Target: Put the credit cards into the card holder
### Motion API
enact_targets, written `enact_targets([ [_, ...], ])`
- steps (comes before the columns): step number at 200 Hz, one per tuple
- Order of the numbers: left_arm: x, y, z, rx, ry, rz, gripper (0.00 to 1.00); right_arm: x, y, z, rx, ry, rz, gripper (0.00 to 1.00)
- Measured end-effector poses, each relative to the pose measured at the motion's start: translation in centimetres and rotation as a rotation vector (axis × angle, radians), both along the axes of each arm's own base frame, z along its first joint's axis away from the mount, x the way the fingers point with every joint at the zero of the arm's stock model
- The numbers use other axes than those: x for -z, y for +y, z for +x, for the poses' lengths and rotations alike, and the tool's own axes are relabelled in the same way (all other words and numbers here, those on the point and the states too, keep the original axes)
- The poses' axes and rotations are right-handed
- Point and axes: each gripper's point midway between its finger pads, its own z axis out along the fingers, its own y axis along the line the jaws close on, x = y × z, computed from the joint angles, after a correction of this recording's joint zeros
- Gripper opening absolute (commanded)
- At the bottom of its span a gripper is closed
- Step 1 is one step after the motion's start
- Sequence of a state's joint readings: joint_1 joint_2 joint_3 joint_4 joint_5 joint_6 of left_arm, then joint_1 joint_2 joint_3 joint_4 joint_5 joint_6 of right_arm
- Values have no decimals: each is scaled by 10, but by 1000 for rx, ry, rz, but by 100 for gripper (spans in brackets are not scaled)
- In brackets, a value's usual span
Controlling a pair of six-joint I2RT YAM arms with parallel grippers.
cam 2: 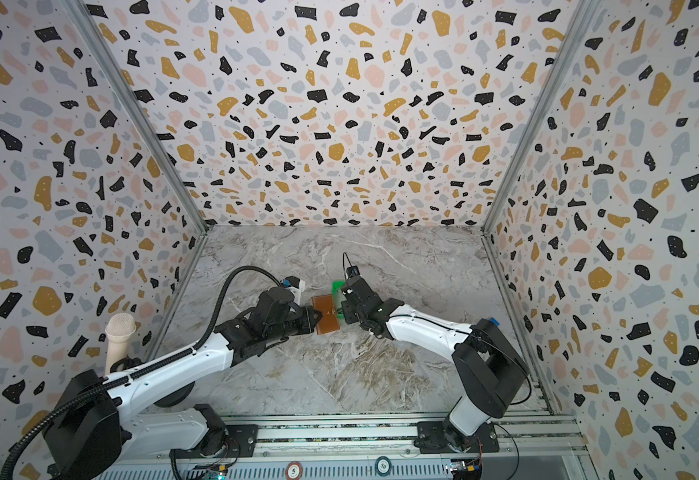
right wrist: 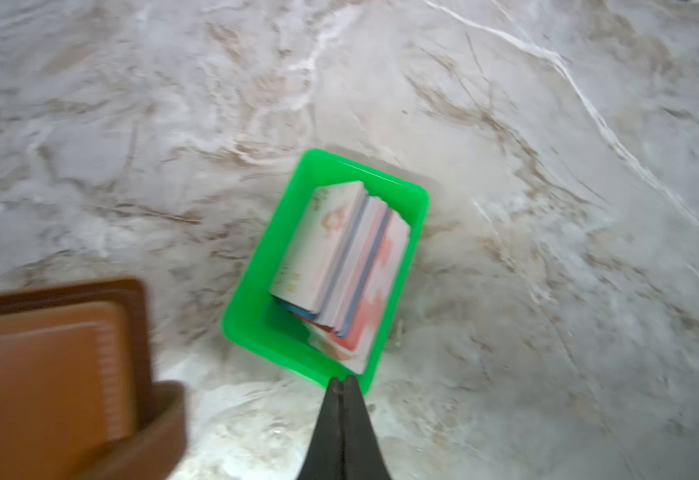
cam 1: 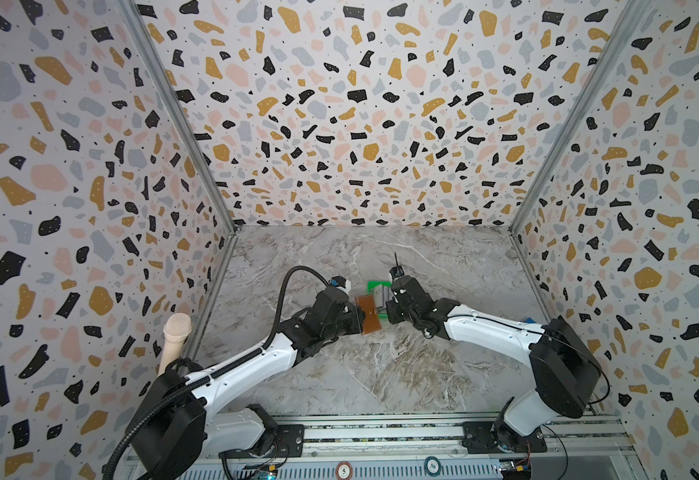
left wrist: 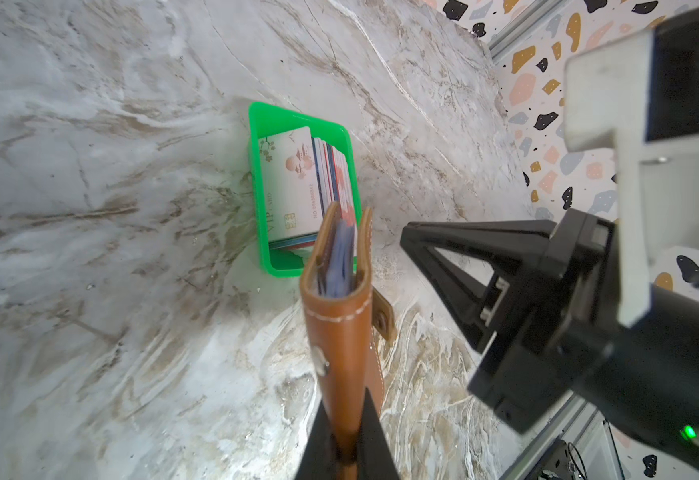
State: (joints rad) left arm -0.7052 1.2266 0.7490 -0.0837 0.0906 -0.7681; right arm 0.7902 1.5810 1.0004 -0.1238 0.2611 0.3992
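The credit cards (left wrist: 293, 183) sit in the green tray (left wrist: 306, 114), with the card holder (left wrist: 339, 332) held just beside it.
The left pincer (left wrist: 347, 440) is closed on the brown card holder. The front white card in the tray says "VIP". The right pincer (right wrist: 342, 386) is closed with nothing in it, its tip at the tray's rim, above the table (right wrist: 547, 124).

Green tray (right wrist: 252, 299) on marble table (cam 1: 381, 374)
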Motion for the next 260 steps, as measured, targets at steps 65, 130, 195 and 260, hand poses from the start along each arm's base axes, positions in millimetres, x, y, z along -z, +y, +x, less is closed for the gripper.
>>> enact_targets([
  [65,-23,-2,-4,63,-36,-73,0,-81,-33,-15,-104,-71,352,69],
  [130,-39,-12,-8,118,-67,-132,0,-92,44,-67,-400,10,479,75],
  [195,-36,-9,-12,118,-65,-138,0,-56,37,-55,-284,74,399,44],
  [260,-29,-10,-16,129,-46,-151,0,-54,32,-50,-244,68,387,10],
])
